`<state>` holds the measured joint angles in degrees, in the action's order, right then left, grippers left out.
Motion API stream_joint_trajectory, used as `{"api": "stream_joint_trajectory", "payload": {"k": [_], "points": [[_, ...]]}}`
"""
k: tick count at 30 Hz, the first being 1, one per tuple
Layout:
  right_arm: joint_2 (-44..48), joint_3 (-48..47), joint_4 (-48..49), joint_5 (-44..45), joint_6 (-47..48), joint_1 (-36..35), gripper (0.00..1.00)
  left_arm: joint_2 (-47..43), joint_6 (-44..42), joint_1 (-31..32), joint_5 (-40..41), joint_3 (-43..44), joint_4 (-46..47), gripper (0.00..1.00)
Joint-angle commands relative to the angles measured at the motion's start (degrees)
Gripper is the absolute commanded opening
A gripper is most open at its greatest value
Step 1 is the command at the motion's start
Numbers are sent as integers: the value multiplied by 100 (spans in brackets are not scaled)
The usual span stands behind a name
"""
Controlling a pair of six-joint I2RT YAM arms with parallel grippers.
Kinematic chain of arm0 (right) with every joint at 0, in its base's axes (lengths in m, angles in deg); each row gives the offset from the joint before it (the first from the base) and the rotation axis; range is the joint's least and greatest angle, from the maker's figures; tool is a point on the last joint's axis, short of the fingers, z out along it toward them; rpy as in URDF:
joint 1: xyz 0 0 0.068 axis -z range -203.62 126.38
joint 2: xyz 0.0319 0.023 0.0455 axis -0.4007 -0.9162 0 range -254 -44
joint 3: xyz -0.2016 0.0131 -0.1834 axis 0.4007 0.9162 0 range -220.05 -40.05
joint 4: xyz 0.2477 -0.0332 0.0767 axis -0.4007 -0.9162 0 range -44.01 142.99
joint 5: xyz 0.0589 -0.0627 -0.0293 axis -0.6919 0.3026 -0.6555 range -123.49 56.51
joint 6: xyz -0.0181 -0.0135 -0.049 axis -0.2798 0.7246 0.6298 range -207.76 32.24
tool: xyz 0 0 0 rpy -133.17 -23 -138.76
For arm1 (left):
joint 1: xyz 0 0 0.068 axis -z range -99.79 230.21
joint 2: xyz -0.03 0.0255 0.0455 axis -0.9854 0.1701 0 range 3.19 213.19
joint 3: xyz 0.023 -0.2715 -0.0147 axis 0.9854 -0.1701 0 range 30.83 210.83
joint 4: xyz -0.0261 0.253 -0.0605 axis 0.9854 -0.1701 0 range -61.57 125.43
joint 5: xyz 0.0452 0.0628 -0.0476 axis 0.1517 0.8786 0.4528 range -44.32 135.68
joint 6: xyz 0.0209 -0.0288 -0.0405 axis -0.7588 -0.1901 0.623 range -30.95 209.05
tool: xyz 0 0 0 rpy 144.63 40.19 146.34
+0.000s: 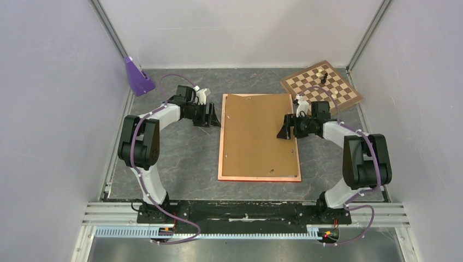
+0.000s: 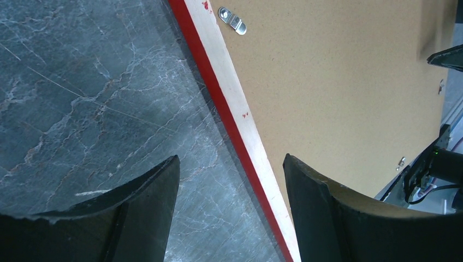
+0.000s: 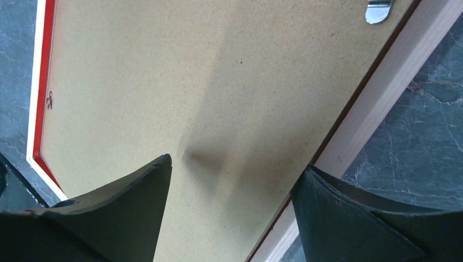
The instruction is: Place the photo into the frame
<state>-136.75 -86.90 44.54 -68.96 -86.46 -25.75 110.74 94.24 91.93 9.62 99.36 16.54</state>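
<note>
The orange-red frame (image 1: 259, 179) lies flat in the middle of the table, and a plain brown backing board (image 1: 256, 136) covers its opening. The photo is hidden. My left gripper (image 1: 215, 115) is open beside the frame's upper left edge. In the left wrist view its jaws (image 2: 231, 158) straddle the red and white frame edge (image 2: 218, 93), with nothing between them. My right gripper (image 1: 284, 128) is open over the frame's right side. In the right wrist view it (image 3: 236, 164) hangs above the backing board (image 3: 191, 82) and the pale frame edge (image 3: 382, 103), holding nothing.
A brown chessboard (image 1: 322, 84) with a few pieces sits at the back right, near my right arm. A purple object (image 1: 136, 76) stands at the back left corner. Small metal clips (image 2: 232, 20) (image 3: 378, 11) sit along the board's edges. Walls enclose three sides.
</note>
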Motion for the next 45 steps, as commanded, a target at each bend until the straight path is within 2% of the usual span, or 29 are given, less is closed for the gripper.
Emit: {"api": "stream_joint_trajectory", "payload": {"k": [1,16,27,33,37,41,45], "points": [[267,-312,-361,475,300,64,81,-107,-36,18,19,29,123,76],[698,-919,-878,1209,658,66,87,-120,-51,23,37,79,99,76],[162,-1592,-566,1213,749,-84,83,-274,-159,27,196,385,-41,76],[-280,-1749,28,1345,664,-454,80,-23,47,107,721,1063,-96,76],[-640,-1836,381,1434,650,-765,78,410,305,361,1681,1767,-297,76],[-960,-1816,662,1463,721,-959,75,1142,428,609,2445,2688,-514,76],[-1186,-1663,800,1453,757,-1022,70,1936,432,830,2732,3704,-907,76]]}}
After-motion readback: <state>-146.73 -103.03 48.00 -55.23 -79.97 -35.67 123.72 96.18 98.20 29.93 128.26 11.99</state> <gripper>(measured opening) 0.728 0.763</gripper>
